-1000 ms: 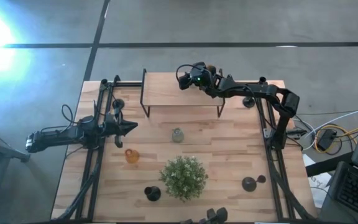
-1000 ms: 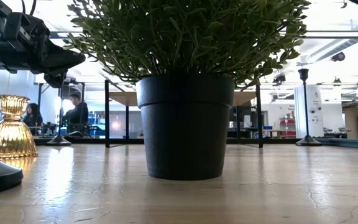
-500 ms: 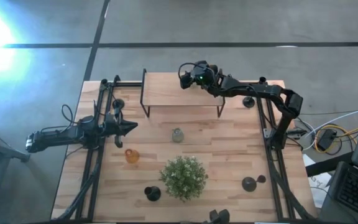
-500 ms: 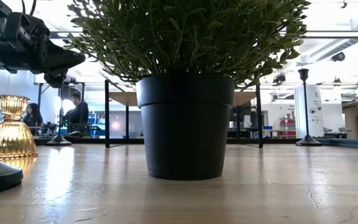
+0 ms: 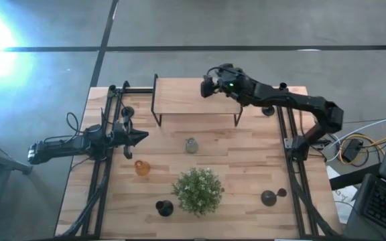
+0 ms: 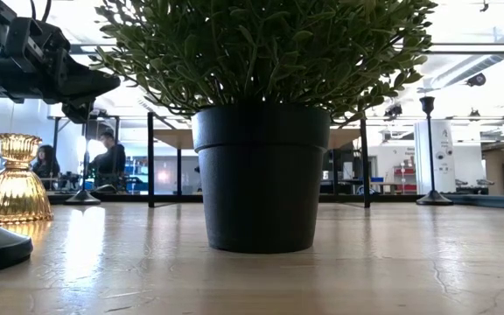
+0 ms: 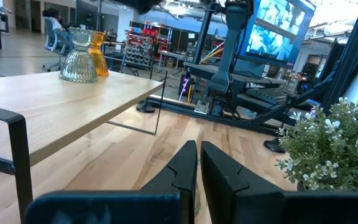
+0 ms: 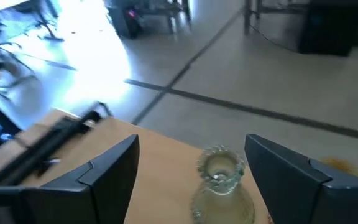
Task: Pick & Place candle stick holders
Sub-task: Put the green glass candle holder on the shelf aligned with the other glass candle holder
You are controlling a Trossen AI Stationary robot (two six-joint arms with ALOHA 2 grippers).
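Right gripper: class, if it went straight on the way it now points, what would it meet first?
Probably the clear glass vase on the raised shelf: in the right wrist view it stands ahead, between the open fingers of the right gripper. How near is unclear.

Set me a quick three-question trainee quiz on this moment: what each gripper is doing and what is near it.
1. True or false: the right gripper is shut on a holder.
2. Multiple choice: in the right wrist view, what shows between that gripper's fingers? A) a clear vase B) the plant C) a holder
3. Fill in: the left gripper waits over the table's left side, its fingers ___.

Key: 1 false, its fingers are open over the shelf; 2 A; 3 shut.
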